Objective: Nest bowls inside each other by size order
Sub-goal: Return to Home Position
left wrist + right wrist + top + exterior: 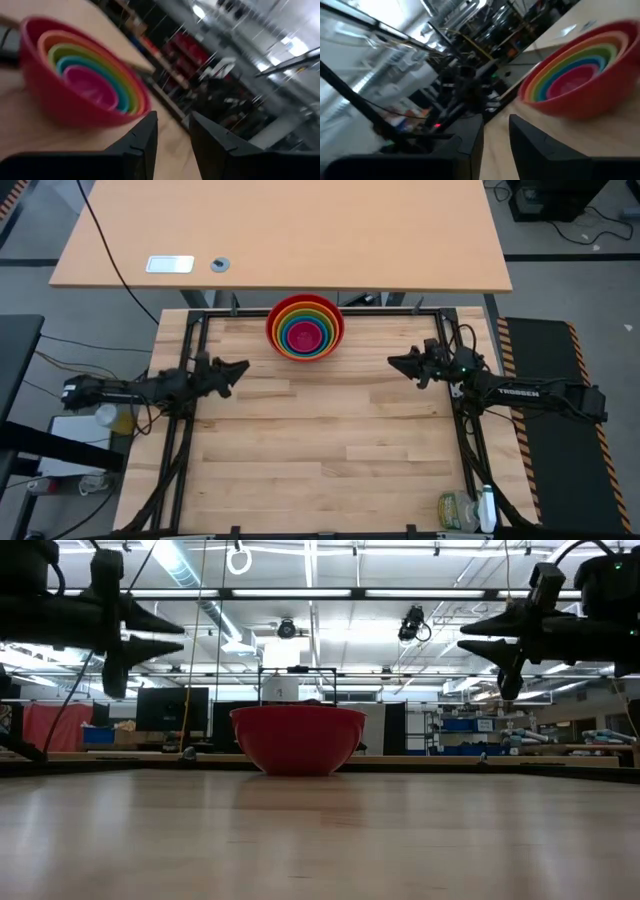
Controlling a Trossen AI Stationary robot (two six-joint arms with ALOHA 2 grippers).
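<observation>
Five bowls stand nested on the table near the middle of its far edge: red (273,332) outermost, then orange, lime green and blue, with pink (304,336) innermost. The red bowl (298,738) rests on its base. The stack also shows in the left wrist view (50,97) and the right wrist view (600,95). My left gripper (243,367) hovers above the table, left of the stack and nearer, mostly closed and empty (173,130). My right gripper (393,361) hovers to the right of the stack, mostly closed and empty (496,131). Both point toward the table's middle.
A light wooden desk (280,230) lies beyond the far edge, with a white card (170,264) and a small round piece (219,264) on it. Bottles (465,510) stand at the near right corner. A black frame (190,330) runs round the table.
</observation>
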